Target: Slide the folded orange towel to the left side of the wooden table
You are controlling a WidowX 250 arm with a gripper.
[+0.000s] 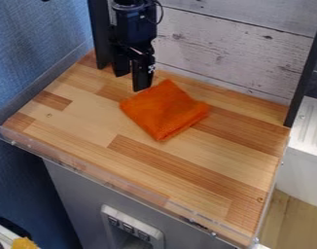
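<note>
While the gripper point(132, 82) hangs open, a folded orange cloth point(164, 111) lies near it on the wooden tabletop point(90, 121).

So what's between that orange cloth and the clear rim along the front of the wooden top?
Just bare wooden tabletop: the camera view shows nothing lying between the orange cloth and the clear rim.

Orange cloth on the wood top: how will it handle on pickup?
The orange cloth looks like soft fabric, so probably floppy, sagging from any grip point. Its folded layers may open if only one is pinched. Lying flat, it shouldn't roll.
</note>
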